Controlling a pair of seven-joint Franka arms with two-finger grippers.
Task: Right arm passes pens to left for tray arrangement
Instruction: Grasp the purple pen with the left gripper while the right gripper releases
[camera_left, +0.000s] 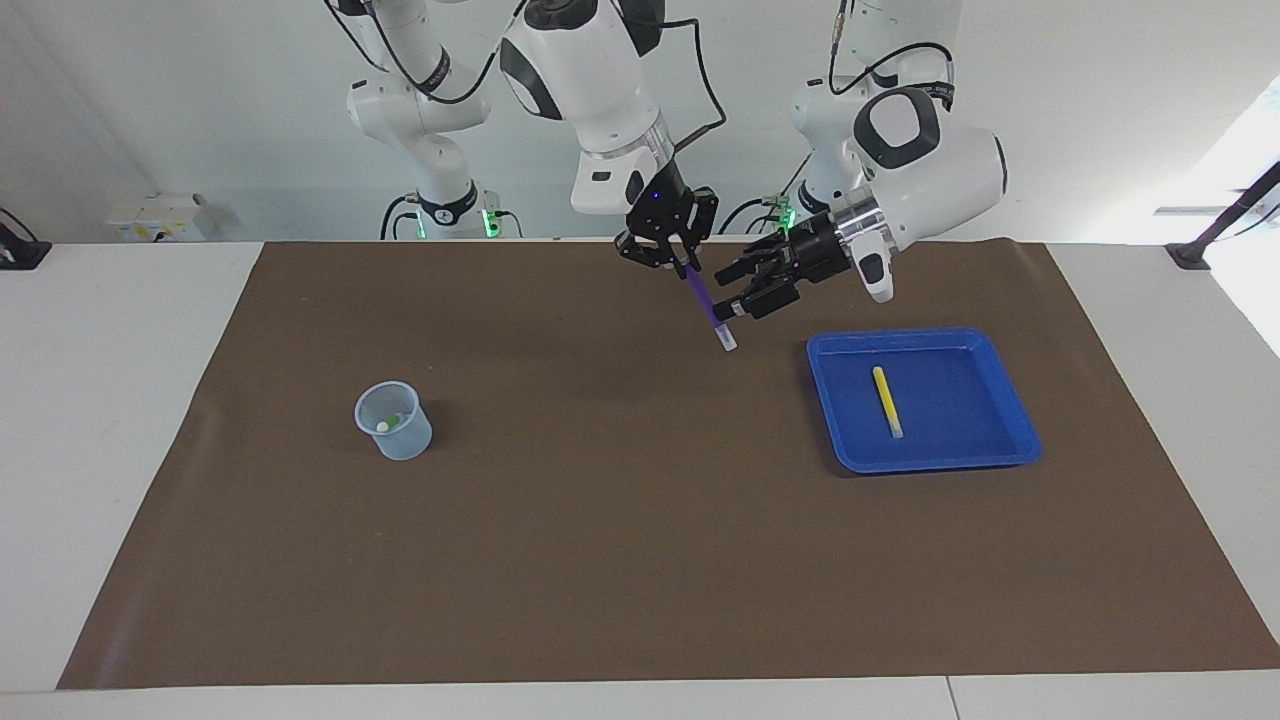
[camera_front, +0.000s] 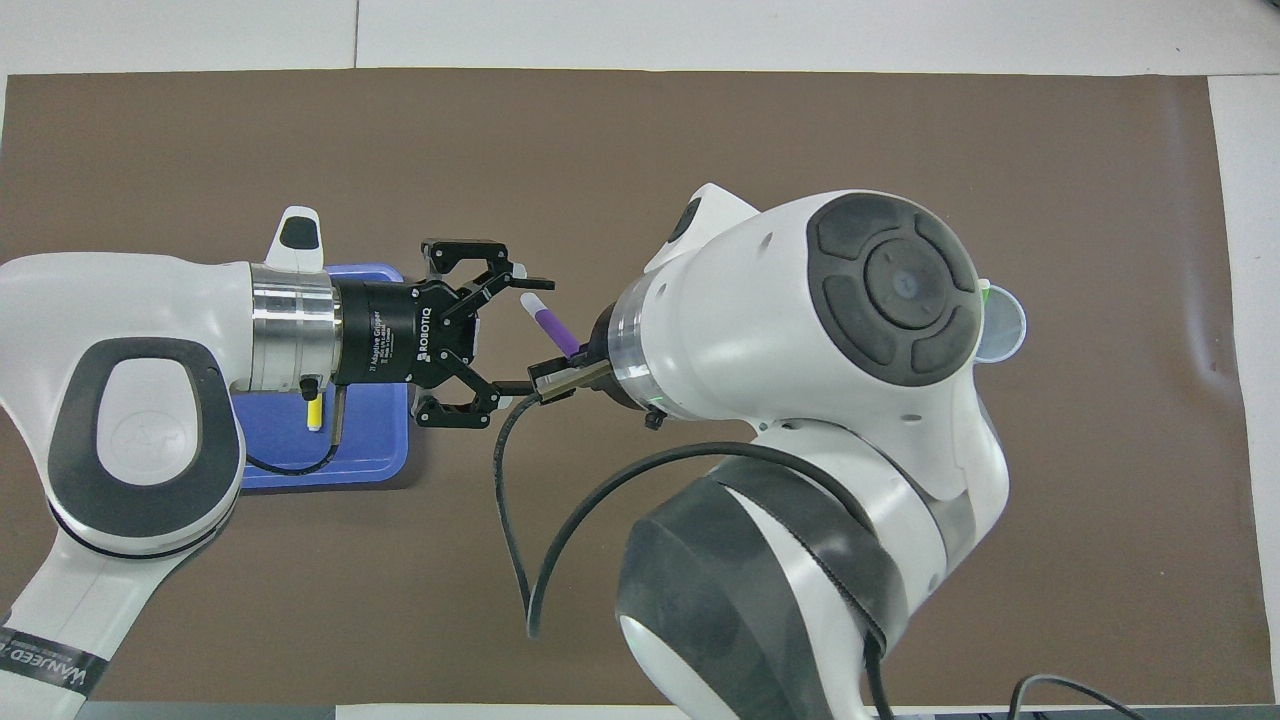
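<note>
We see the right gripper (camera_left: 683, 265) up over the mat (camera_left: 640, 560), clamped on the top of the purple pen (camera_left: 708, 308). The pen hangs slanted from it, pale tip down, clear of the mat.

The left gripper (camera_left: 727, 292) slants downward beside the pen, coming from the tray's end of the table. Its jaws stand wide apart. In the facing view its fingertips reach the pen's lower half, the lower one crossing the shaft and the other to the right of it. In the overhead view the pen's pale end (camera_front: 530, 301) sits just under the farther finger (camera_front: 530, 284), while the nearer finger (camera_front: 512, 387) is well apart from it. So we place the pen at the mouth of the open jaws, close to one finger; we cannot tell whether that finger touches it.

The tray (camera_left: 1000, 440) rests on the mat toward the left arm's end, with the yellow pen (camera_left: 886, 401) lying flat in it. The cup (camera_left: 393, 421) stands toward the right arm's end, well apart from the tray, with the green pen (camera_left: 394, 422) inside.
</note>
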